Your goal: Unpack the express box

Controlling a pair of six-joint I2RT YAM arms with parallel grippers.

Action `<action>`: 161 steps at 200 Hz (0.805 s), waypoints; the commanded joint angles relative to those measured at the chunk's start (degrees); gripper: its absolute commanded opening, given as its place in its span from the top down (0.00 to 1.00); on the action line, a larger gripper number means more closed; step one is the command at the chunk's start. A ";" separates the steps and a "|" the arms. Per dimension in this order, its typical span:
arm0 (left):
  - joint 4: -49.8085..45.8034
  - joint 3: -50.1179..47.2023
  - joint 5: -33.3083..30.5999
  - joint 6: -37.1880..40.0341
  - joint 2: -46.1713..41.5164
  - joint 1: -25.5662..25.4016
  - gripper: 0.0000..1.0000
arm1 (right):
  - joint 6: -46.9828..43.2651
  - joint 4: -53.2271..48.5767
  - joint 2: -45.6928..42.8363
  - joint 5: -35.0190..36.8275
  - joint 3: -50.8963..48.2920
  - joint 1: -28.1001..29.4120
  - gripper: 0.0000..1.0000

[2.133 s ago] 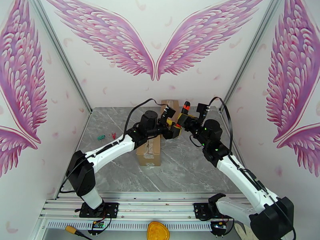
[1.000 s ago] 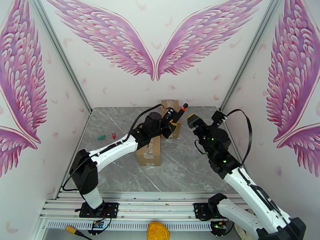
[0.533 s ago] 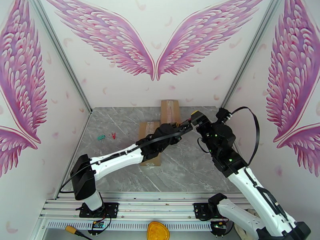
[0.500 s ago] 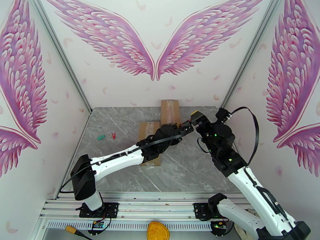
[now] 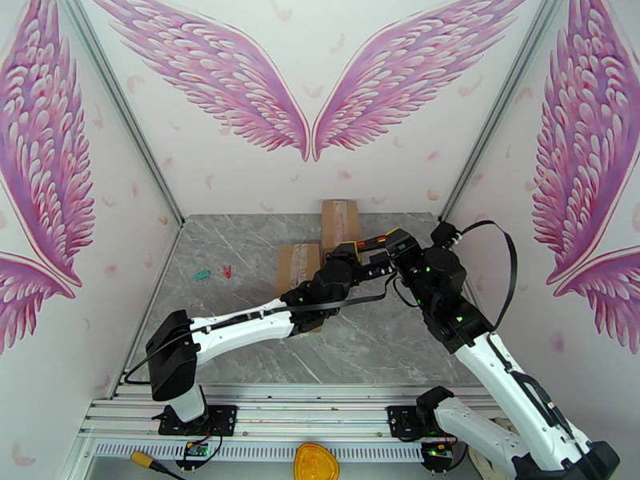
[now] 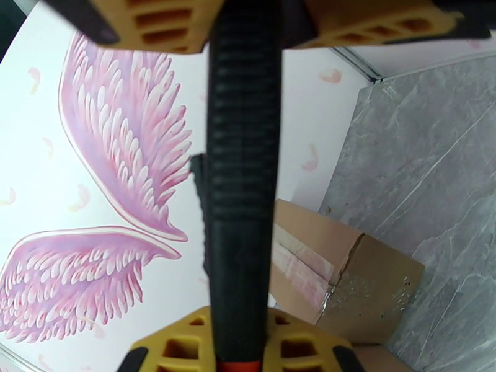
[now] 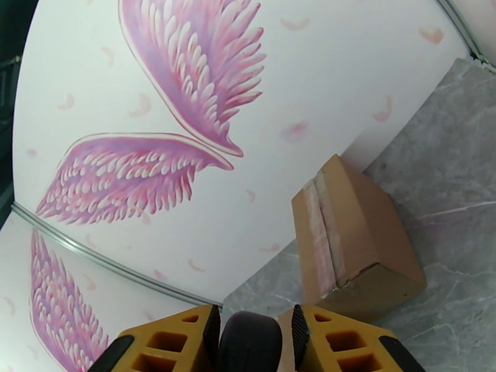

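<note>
Box sits mid-frame with a second box behind it. Both are taped shut and nothing is unpacked yet. Left gripper clamps a black-handled tool; right gripper pinches its end. Cutting remains.

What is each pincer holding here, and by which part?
Left pincer grips the black ribbed tool handle near one end; right pincer appears clamped on its other end.

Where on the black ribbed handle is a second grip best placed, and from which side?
Grip the free end of the black ribbed handle, away from the left gripper, which is clamped on the other end. Come end-on from opposite that arm, with fingers across the narrow width, since the shaft is straight and ribbed. The right gripper has its fingers against that end.
</note>
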 commanded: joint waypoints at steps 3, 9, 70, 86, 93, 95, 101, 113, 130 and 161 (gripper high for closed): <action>7.17 -0.75 -1.99 2.35 -0.97 -0.71 1.00 | 0.92 0.60 -0.21 1.31 -2.23 -0.43 0.72; 7.56 -1.04 -1.93 2.64 -1.06 -0.80 1.00 | 0.97 1.00 -0.02 1.23 -2.34 -0.44 0.74; 7.10 -1.78 -1.81 2.25 -2.12 -0.95 0.75 | -1.72 5.01 2.02 -0.44 -2.00 -1.51 0.95; 3.21 -2.59 0.14 -1.21 -4.22 -0.14 0.45 | -2.42 5.55 2.29 -0.52 -1.99 -2.26 0.98; 1.05 -2.94 1.49 -3.28 -5.39 0.32 0.36 | -2.54 5.73 2.46 -0.56 -1.90 -2.61 0.98; 0.51 -3.09 1.88 -4.00 -5.82 0.53 0.33 | -2.60 5.86 2.53 -0.58 -1.90 -2.81 0.98; -1.57 -3.35 3.06 -6.21 -6.91 1.00 0.28 | -2.98 6.27 2.72 -0.87 -1.90 -3.16 0.99; -6.78 -3.50 6.44 -11.49 -9.48 2.49 0.24 | -3.94 6.94 3.37 -1.35 -1.73 -3.84 1.00; -14.19 -3.80 14.29 -19.04 -13.45 5.57 0.22 | -5.64 8.95 4.70 -3.21 -1.65 -5.17 1.00; -29.76 0.90 35.23 -32.68 -16.62 14.54 0.25 | -10.53 15.67 7.42 -11.40 -1.08 -8.65 1.00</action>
